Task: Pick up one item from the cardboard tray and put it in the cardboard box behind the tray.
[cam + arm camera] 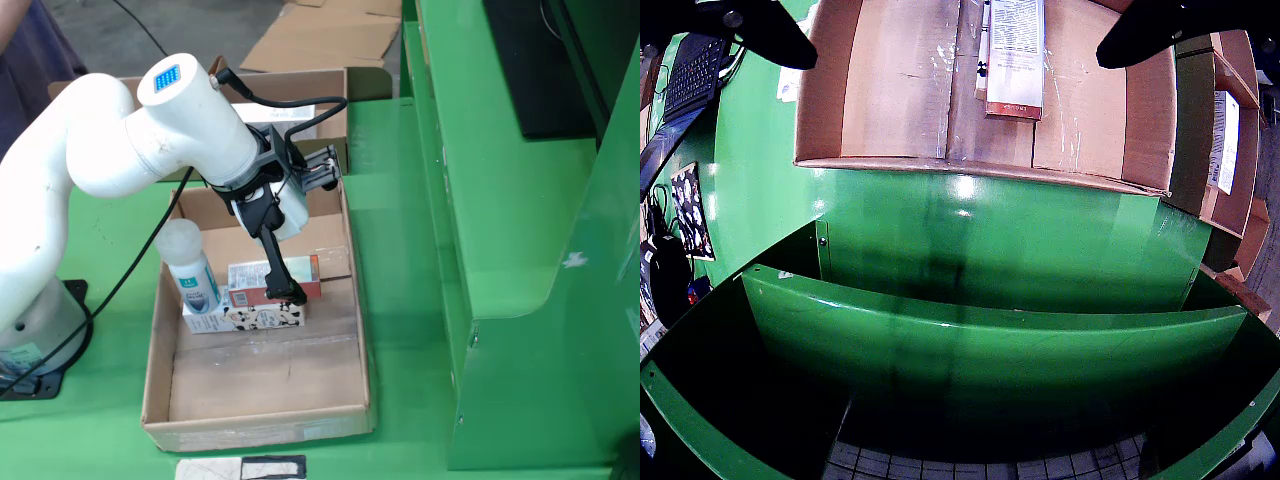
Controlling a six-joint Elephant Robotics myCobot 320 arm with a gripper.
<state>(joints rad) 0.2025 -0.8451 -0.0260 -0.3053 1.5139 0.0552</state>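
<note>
The view that rides on the gripper shows the two dark fingers [760, 30] at the upper corners of the frame. They are spread wide with nothing between them, so the gripper [956, 57] is empty. Beyond the fingertips lies an open cardboard container [890, 165]; I cannot tell from this view which of the two it is. A flat white packet with a red band [1015, 60] lies on top of another carton, ahead of the gripper and a little toward the right-hand finger.

In the view from the side, the gripper [292, 292] hangs above the cardboard tray [260, 425], tilted, with its visible finger just in front of the orange carton [250, 275]. Whether it touches the carton I cannot tell. A cow-patterned carton [250, 316] lies just below the fingertip, and a white bottle [190, 265] stands to the left of the gripper against the cartons. Farther back, behind the arm [120, 140], the cardboard box [300, 85] sits on the green table [400, 330], holding a white item [285, 112].
</note>
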